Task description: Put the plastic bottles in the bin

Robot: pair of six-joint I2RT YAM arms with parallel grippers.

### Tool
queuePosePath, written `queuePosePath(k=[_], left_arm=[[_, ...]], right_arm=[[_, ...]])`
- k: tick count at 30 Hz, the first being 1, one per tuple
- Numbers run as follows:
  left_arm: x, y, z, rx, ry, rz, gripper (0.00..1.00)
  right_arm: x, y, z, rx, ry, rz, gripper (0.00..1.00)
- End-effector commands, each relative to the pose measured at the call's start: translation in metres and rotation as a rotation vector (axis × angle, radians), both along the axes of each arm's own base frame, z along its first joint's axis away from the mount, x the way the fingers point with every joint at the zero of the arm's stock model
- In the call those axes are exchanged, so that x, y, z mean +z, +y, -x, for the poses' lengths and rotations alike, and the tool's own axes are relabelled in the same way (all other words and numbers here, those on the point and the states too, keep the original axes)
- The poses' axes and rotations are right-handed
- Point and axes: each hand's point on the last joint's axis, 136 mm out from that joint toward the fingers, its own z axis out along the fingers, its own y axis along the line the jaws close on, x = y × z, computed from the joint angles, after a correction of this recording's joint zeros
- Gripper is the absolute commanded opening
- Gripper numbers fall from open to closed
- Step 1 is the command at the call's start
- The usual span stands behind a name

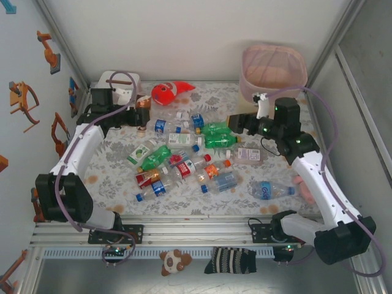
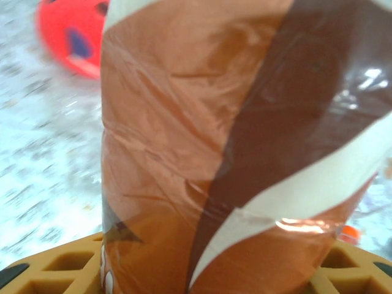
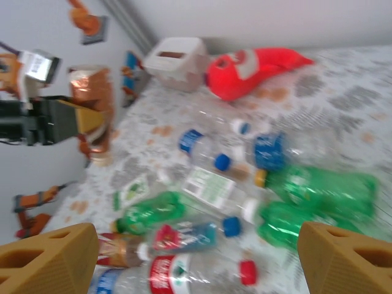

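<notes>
- White walls box in a table draped with a grey floral cloth (image 1: 116, 165), seen from above.
- Up at one o'clock, in the far corner, stands the tall beige wastebasket with a pink liner (image 1: 275, 67), upright.
- Mid-table there's a loose heap of small plastic bottles (image 1: 184, 156), clear and green, lying on their sides with blue, red and white caps.
- One clear blue-labelled bottle (image 1: 266, 190) lies apart at four o'clock.
- The left gripper (image 1: 142, 115) is out at eleven o'clock, pinching a brown-and-orange labelled bottle (image 2: 214, 153); its yellow fingers (image 2: 55, 266) sit against the bottle's sides.
- The right gripper (image 1: 236, 122) hangs at the heap's two o'clock edge, just beside two green bottles (image 1: 219, 136), with its jaws spread wide.
- A red-orange fish toy (image 1: 170, 92) lies at twelve o'clock.
- A low white box (image 1: 119, 86) sits at eleven, near the left gripper.
</notes>
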Motion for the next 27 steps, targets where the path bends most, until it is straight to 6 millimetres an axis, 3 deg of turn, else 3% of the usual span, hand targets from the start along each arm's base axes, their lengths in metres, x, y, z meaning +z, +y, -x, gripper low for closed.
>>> queuePosePath(k=[1,6,13,19,27], left_arm=[[0.059,-0.041,0.02,-0.199,-0.18,0.188,0.48],[0.106,-0.068,0.045,-0.316,-0.293,0.332,0.45],[0.154,-0.102,0.098,-0.523,-0.429,0.398,0.45],[0.179,-0.122,0.143,-0.685,-0.526,0.425,0.45],[0.194,-0.137,0.178,-0.801,-0.586,0.43,0.45]], right_arm=[[0.044,0.031,0.009,0.122,-0.094,-0.084,0.84],[0.082,0.073,0.031,0.298,-0.236,-0.142,0.84],[0.124,0.11,0.049,0.426,-0.381,-0.196,0.84],[0.149,0.138,0.07,0.548,-0.462,-0.229,0.84],[0.164,0.16,0.096,0.664,-0.529,-0.234,0.84]])
